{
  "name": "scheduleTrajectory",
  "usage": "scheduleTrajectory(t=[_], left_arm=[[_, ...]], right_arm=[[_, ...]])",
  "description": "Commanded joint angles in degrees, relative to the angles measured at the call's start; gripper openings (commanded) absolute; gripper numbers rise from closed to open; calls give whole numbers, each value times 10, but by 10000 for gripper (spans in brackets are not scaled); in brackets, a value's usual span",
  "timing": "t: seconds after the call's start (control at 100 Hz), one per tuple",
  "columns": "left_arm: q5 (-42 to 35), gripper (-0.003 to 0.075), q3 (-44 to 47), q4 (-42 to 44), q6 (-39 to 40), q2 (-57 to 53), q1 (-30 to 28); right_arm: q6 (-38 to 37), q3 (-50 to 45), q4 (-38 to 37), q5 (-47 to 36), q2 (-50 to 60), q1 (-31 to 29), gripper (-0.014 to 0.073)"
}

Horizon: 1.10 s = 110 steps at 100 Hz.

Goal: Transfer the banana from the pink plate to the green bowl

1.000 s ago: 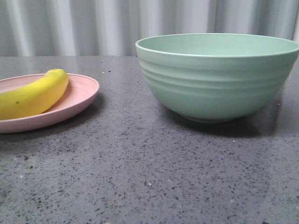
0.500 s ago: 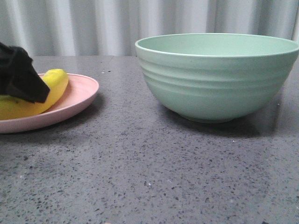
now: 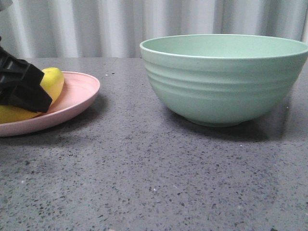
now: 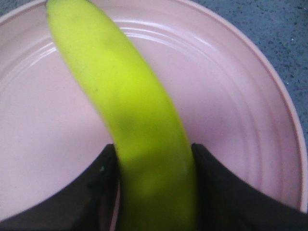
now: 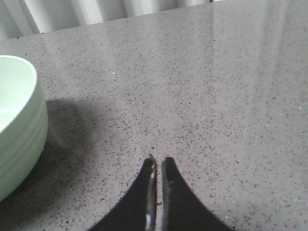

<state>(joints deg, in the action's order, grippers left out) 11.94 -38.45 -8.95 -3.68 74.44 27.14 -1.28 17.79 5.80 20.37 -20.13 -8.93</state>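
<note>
One banana (image 4: 130,125) lay on the one pink plate (image 3: 79,94) — left gripper (image 4: 154,168) pinching it, a finger on each side. One green bowl (image 3: 226,82) sat well apart. Right gripper (image 5: 157,166) was pressed together above the speckled grey table (image 3: 144,178) — pale curtain (image 3: 120,24) behind.

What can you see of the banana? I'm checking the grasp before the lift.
The banana is bright yellow, smooth, curved and unpeeled, with faint dark specks. It lies on the pink plate, one end toward the rim. The left gripper straddles it, a black finger close against each side. The front view shows only its rounded end and a strip of its body below the gripper.
</note>
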Motion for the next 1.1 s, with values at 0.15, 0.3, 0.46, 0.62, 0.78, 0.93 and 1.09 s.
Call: scheduleTrajectory(t=[0.15, 0.3, 0.46, 0.62, 0.78, 0.93, 1.09], left_arm=[[-9, -20, -53, 6, -1, -26, 16], [10, -20, -88, 9, -2, -57, 56], [43, -20, -129, 9, -2, -84, 109], [35, -20, -154, 9, -2, -82, 178], [24, -20, -155, 9, -2, -71, 224], [13, -20, -155, 9, -2, -69, 242], [15, -20, -155, 9, -2, -68, 251]], right_arm=[[55, 110, 2, 55, -33, 19, -64], [56, 201, 19, 160, -104, 58, -38], [57, 280, 84, 203, -184, 110, 168], [57, 338, 170, 196, -259, 184, 332], [57, 362, 274, 126, -326, 250, 334], [57, 362, 320, 44, -385, 311, 334], [57, 363, 342, -17, -432, 365, 334]])
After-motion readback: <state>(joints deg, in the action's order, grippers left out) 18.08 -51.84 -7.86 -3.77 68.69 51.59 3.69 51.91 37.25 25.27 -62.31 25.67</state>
